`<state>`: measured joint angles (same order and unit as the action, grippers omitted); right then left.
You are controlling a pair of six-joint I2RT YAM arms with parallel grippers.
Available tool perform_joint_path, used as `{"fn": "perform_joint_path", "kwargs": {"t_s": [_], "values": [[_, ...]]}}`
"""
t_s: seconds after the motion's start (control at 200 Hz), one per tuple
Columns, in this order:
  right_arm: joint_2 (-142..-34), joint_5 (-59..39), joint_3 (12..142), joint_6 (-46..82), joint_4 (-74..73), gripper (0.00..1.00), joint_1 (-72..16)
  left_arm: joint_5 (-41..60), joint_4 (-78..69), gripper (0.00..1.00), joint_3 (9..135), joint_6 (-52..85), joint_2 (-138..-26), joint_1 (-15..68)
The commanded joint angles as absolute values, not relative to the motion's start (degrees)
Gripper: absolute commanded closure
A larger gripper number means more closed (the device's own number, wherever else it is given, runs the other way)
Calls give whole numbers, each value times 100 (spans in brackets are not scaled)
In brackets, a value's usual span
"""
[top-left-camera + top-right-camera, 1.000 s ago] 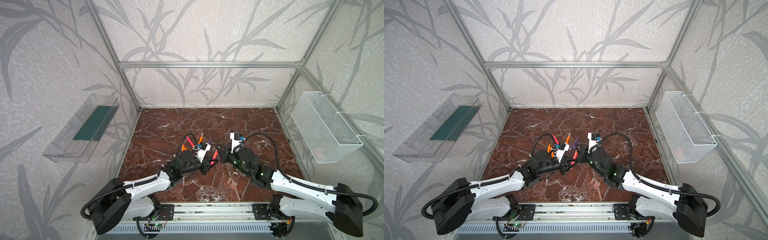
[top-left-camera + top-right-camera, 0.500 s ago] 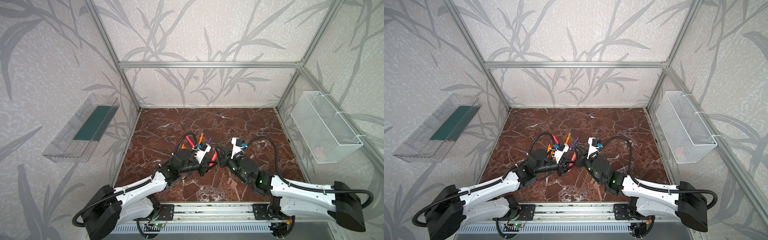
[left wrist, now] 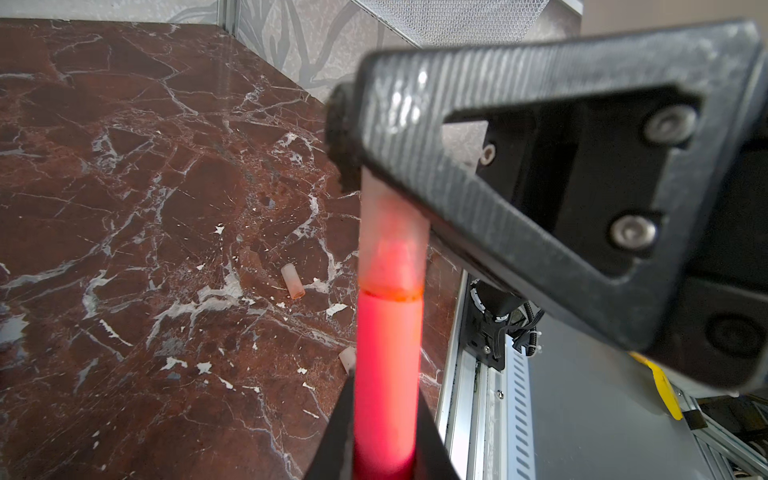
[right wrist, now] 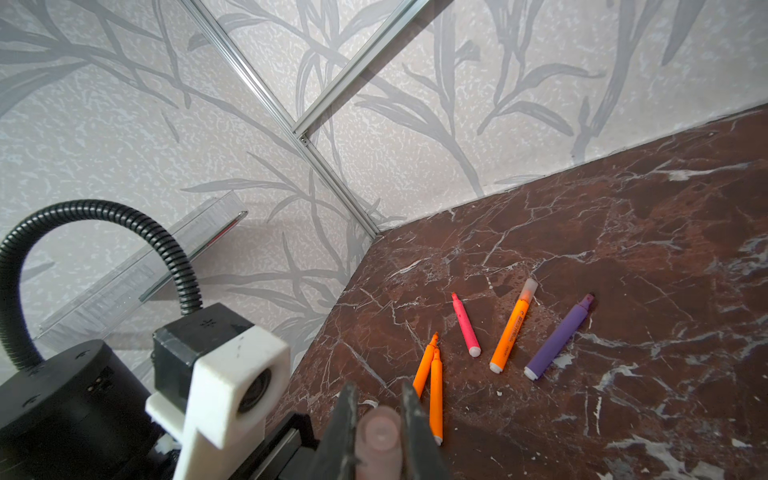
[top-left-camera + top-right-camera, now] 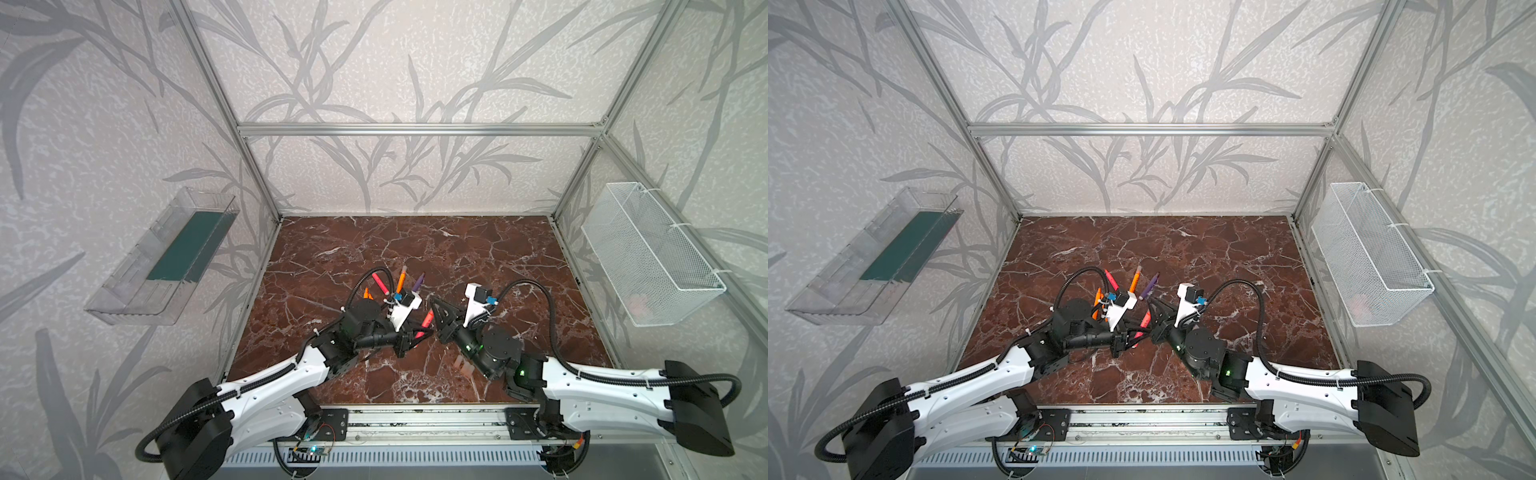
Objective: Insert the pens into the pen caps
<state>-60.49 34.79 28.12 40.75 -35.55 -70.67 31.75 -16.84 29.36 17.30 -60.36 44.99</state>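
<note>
My left gripper [image 3: 384, 432] is shut on a red-pink pen [image 3: 388, 365], held above the marble floor [image 5: 415, 245] near the front middle [image 5: 426, 322] [image 5: 1144, 322]. A pale translucent pen cap [image 3: 392, 232] sits over the pen's tip. My right gripper [image 4: 379, 419] is shut on that cap [image 4: 380, 440], and one of its fingers [image 3: 540, 166] shows from the left wrist. Farther back lie two orange pens [image 4: 432, 386], a pink pen [image 4: 465, 328], a capped orange pen [image 4: 511, 332] and a purple pen [image 4: 559, 338]. Two loose caps [image 3: 293, 280] [image 3: 347, 359] lie near the front edge.
A white wire basket [image 5: 648, 253] hangs on the right wall and a clear plastic tray [image 5: 166, 257] on the left wall. A metal rail [image 5: 415, 419] runs along the front edge of the floor. Both arms meet low over the front middle.
Both wrists have shifted slightly toward the front edge, the right one more. Pen and cap stay joined and both grips are unchanged.
</note>
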Motion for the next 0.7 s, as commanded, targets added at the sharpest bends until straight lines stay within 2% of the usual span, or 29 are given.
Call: {"fn": "perform_joint_path", "kwargs": {"t_s": [0.0,0.38,0.695], "values": [[-6301,2336,2700,4445,-2392,100,-7927,967,-2661,100,3724,2033,-5992,3995],[-6559,2520,2889,4728,-2194,100,-8089,609,-2320,100,3782,1861,-5801,3994],[-6352,2038,2067,3491,-3952,100,-8075,1940,-2668,100,3697,2458,-5763,3455]]}}
